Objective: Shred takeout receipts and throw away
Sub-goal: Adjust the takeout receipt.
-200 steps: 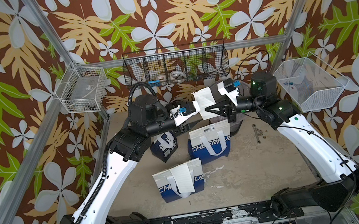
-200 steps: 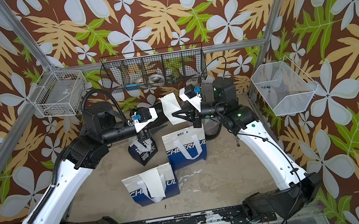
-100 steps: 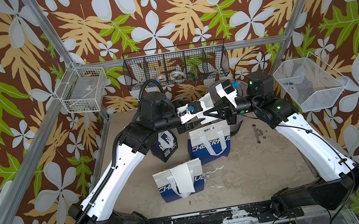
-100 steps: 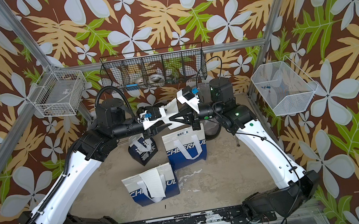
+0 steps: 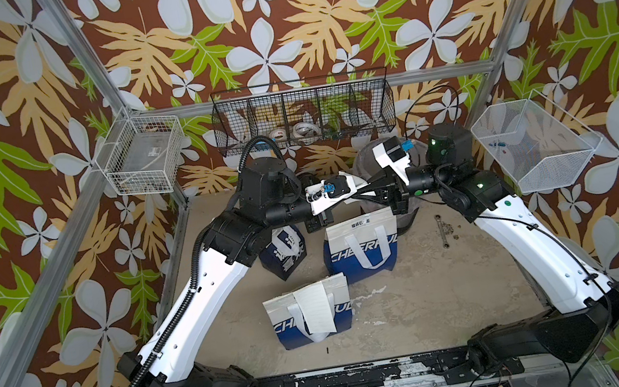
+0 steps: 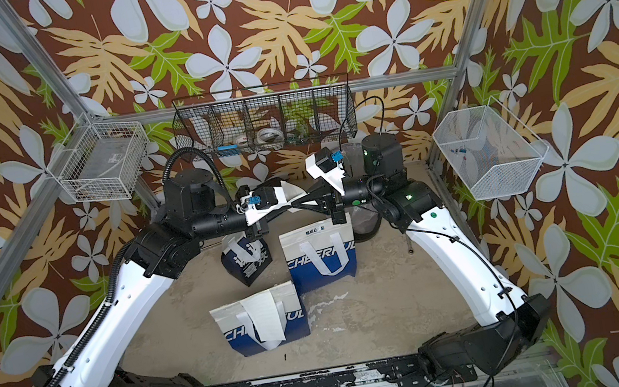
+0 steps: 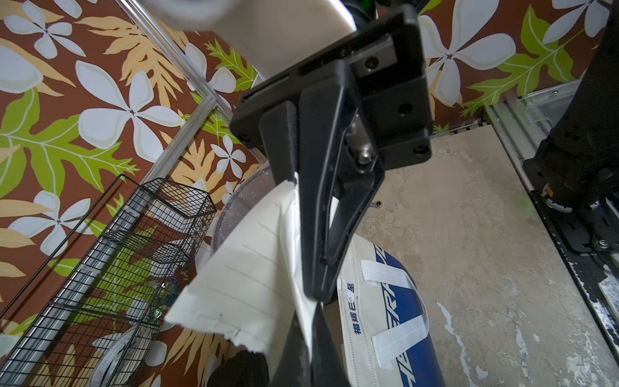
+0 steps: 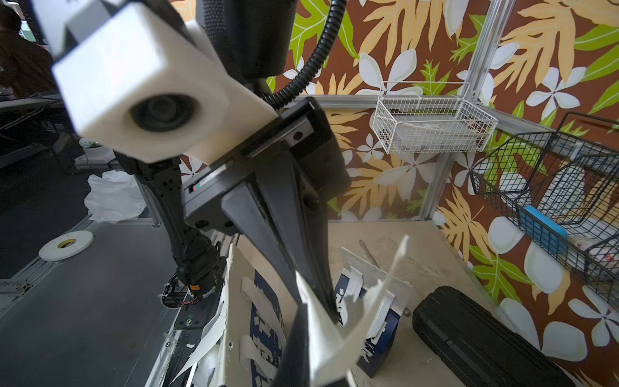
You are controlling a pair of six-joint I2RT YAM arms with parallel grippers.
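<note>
Far on my left a white wire basket [image 5: 142, 156] hangs from the frame. My left hand [image 8: 326, 301] reaches out level above the worktop [image 5: 422, 303]. Its fingers are pressed together on the receipt [image 7: 241, 284], a white slip with faint printed lines and one ragged edge. That slip is up in the air, over the bags and between my two hands. It touches nothing else that I can see.

Under my left wrist a small dark blue bag [image 5: 283, 253] stands tilted on the worktop. Nearer the front edge a blue-and-white bag [image 5: 285, 329] stands upright. A second receipt [image 5: 315, 307] rests on top of it, across one of its white straps. Just right of the small bag a taller blue-and-white bag [image 5: 363, 249] stands upright, below the spot where my hands meet. On the back wall above it hangs a black wire rack [image 5: 303, 113].

My right hand [image 7: 313, 284] comes in from the opposite side, nearly tip to tip with the left. Its fingers are also closed, pinching the same receipt right beside the left's grip. The paper fans out from between them. Behind the right hand a round mesh bin [image 6: 365, 223] stands at the back of the worktop. Far on my right a white mesh basket [image 5: 536, 146] hangs on the wall.
</note>
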